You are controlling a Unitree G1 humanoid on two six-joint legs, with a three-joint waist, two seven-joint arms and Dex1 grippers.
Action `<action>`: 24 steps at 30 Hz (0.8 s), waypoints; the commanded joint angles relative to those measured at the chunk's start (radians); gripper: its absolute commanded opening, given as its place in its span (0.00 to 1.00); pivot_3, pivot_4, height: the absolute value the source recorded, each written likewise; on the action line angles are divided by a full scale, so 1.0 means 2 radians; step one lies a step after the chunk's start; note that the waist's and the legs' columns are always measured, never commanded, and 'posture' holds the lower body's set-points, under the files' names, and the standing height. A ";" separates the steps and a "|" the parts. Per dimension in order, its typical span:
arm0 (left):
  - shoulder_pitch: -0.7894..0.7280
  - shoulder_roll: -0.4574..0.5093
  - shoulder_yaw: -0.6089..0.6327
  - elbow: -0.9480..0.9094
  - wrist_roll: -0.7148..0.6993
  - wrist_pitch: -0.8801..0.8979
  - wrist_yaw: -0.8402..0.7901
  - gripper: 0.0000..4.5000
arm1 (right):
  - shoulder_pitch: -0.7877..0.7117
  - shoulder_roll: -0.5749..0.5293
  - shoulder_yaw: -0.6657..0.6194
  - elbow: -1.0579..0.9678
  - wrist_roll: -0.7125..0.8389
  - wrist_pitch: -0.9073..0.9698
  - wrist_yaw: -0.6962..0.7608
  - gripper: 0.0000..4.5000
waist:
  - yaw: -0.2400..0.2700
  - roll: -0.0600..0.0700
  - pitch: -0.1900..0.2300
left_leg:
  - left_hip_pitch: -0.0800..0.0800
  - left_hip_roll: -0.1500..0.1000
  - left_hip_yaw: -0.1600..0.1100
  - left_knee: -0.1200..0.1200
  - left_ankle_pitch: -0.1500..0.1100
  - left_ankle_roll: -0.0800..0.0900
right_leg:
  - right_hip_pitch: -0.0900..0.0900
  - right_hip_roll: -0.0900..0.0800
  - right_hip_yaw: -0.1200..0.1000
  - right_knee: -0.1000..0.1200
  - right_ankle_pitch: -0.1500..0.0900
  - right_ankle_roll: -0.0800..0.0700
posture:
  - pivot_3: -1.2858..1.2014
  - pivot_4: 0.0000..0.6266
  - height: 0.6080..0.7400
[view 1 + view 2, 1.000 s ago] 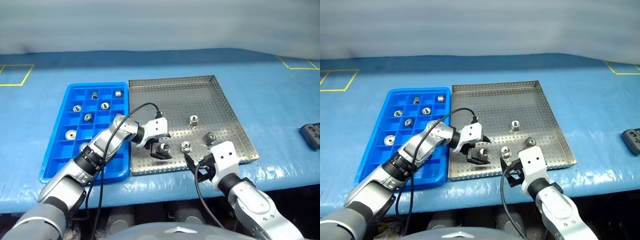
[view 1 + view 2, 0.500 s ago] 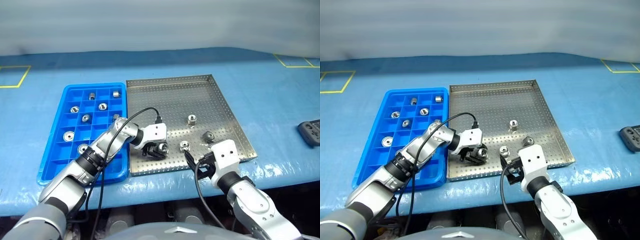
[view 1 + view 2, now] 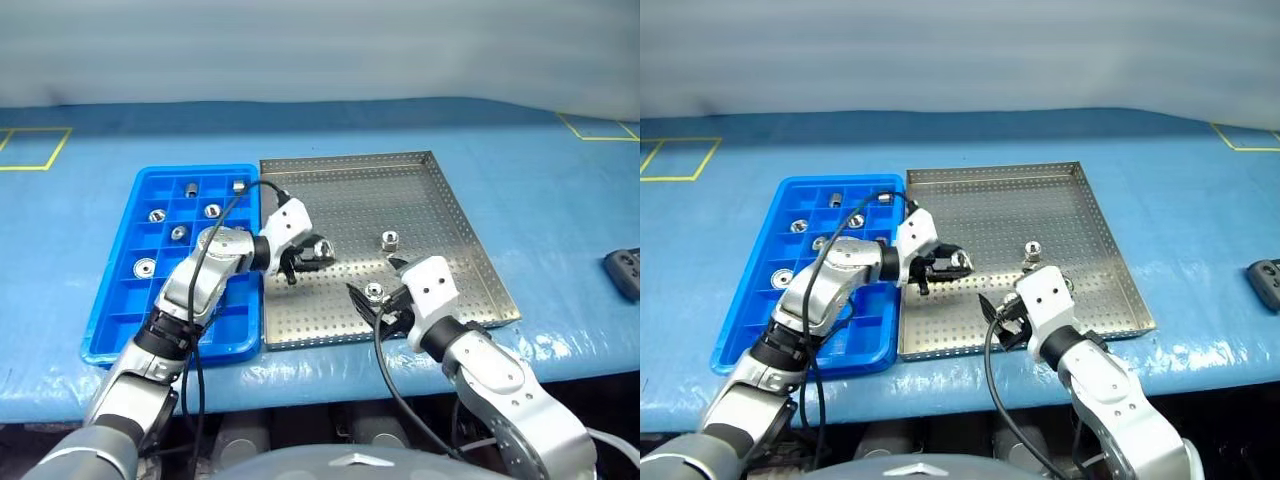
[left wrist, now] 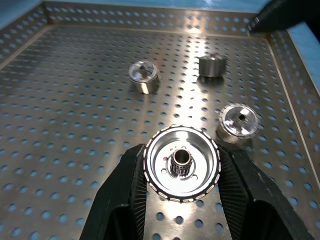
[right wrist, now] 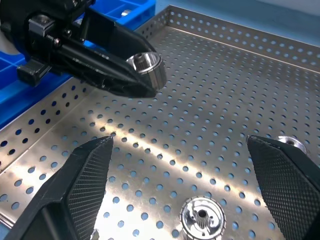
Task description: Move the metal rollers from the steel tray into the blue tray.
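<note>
My left gripper (image 3: 308, 254) is shut on a metal roller (image 4: 181, 162) and holds it a little above the steel tray (image 3: 440, 200), near the tray's left side. Three more rollers rest on the perforated floor (image 4: 143, 76), (image 4: 211, 65), (image 4: 240, 120). Over the tray's near edge my right gripper (image 5: 185, 192) stands open, with one roller (image 5: 202, 216) lying on the floor between its fingers. The blue tray (image 3: 110, 320) sits left of the steel tray and holds several rollers (image 3: 178, 233) in its far compartments.
Both trays lie on a blue-covered table. A dark device (image 3: 625, 270) rests at the table's right edge. Yellow tape marks (image 3: 35, 150) show at the far corners. A black cable (image 3: 215, 235) arcs over the blue tray from my left wrist.
My left gripper has shut on a roller, lifted it off the tray floor and drawn back toward the blue tray. My right gripper has moved in over a roller near the tray's front edge.
</note>
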 commanded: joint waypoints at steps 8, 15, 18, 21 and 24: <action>0.127 -0.013 0.155 -0.217 -0.001 0.058 0.185 0.37 | -0.152 0.000 0.072 0.105 0.012 -0.047 0.098 1.00 | 0.038 0.000 0.000 | 0.000 0.000 -0.001 0.000 0.000 0.000 | 0.000 0.000 -0.001 0.000 0.000 0.000 | 0.65 0.24 1.00; 0.237 -0.009 0.194 -0.330 -0.006 0.111 0.231 0.37 | -0.221 0.020 0.119 0.195 0.012 -0.110 0.173 1.00 | 0.083 -0.001 0.000 | -0.001 -0.001 -0.002 -0.001 0.000 0.000 | 0.000 -0.001 -0.002 -0.001 0.000 0.000 | 0.72 0.24 1.00; 0.268 -0.007 0.204 -0.354 -0.003 0.126 0.247 0.37 | -0.237 0.029 0.133 0.222 0.008 -0.129 0.194 1.00 | 0.102 -0.001 0.000 | 0.000 -0.001 -0.002 0.000 0.000 0.000 | 0.001 -0.001 -0.003 -0.001 0.000 0.000 | 0.74 0.24 1.00; 0.291 -0.017 0.213 -0.377 -0.005 0.144 0.266 0.37 | -0.247 0.039 0.145 0.239 0.007 -0.142 0.211 1.00 | 0.126 -0.001 0.000 | 0.000 -0.001 -0.002 0.000 0.000 0.000 | 0.001 -0.001 -0.003 -0.001 0.000 -0.001 | 0.75 0.24 1.00; 0.304 -0.018 0.214 -0.387 0.001 0.158 0.284 0.37 | -0.249 0.045 0.151 0.248 0.006 -0.149 0.221 1.00 | 0.149 -0.001 0.000 | -0.001 0.000 -0.002 -0.001 0.000 0.000 | 0.001 -0.001 -0.003 -0.001 0.000 -0.001 | 0.76 0.24 1.00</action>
